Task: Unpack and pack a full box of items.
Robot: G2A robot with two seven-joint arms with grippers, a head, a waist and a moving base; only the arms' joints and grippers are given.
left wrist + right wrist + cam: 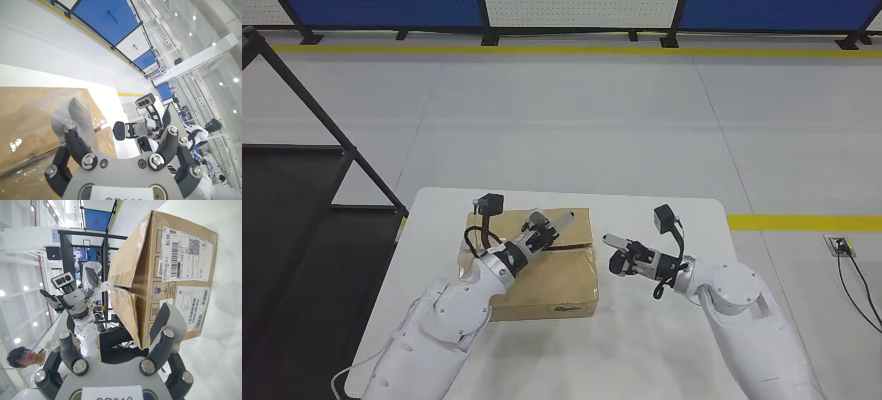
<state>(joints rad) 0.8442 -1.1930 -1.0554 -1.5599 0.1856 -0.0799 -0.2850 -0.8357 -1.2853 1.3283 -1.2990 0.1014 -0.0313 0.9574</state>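
Note:
A brown cardboard box (pixel 552 280) lies on the white table (pixel 662 340), its top flaps folded in with a narrow gap along the seam (pixel 121 287). White shipping labels (pixel 185 256) cover one side. My left gripper (pixel 542 226) hovers over the box top (pixel 28 113), open, with a clear plastic film (pixel 75 106) draped over one finger; the film (pixel 90 275) trails down to the seam. My right gripper (pixel 617 252) stays just off the box's labelled side, open and holding nothing, one fingertip (pixel 164 321) close to the cardboard.
A black metal frame (pixel 302 180) stands off the table's left side. Bare tabletop lies between the box and the right edge (pixel 722 215), and a strip runs in front of the box.

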